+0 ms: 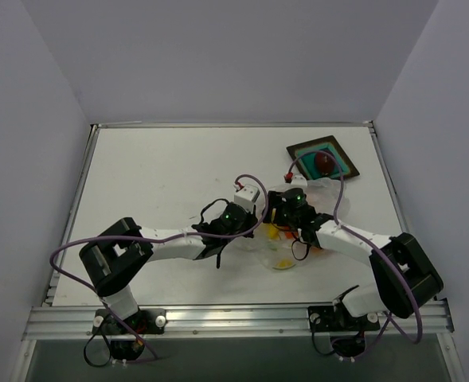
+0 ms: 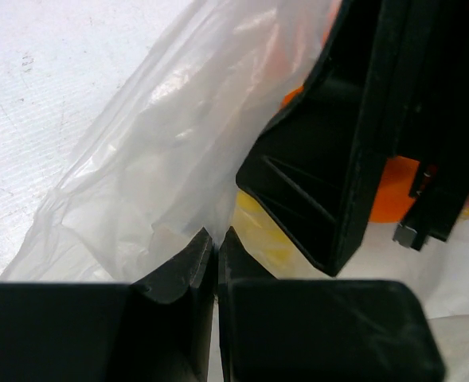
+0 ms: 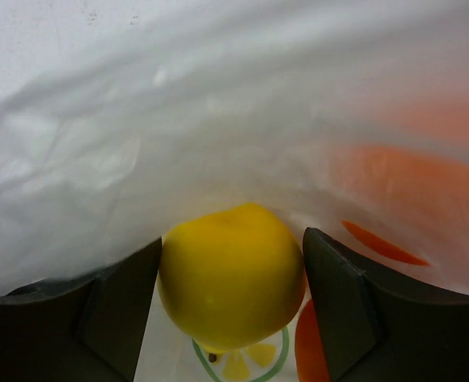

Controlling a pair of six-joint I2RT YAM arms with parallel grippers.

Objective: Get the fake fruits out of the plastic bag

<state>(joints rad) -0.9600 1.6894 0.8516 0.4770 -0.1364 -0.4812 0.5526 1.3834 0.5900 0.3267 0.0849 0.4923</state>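
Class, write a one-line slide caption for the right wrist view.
Right gripper straddles the yellow pear amid the clear plastic bag.

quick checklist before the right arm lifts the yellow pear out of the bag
1. Right gripper fingers on both sides of the glossy yellow plastic pear: ok.
2. Left gripper pinching the clear crinkly citrus-printed plastic bag: ok.
3. Bag film clear of the pear's way out: cannot tell.
4. Dark square tray shows free surface beside the red plastic apple: ok.
5. Orange plastic ball clear of the right gripper: cannot tell.
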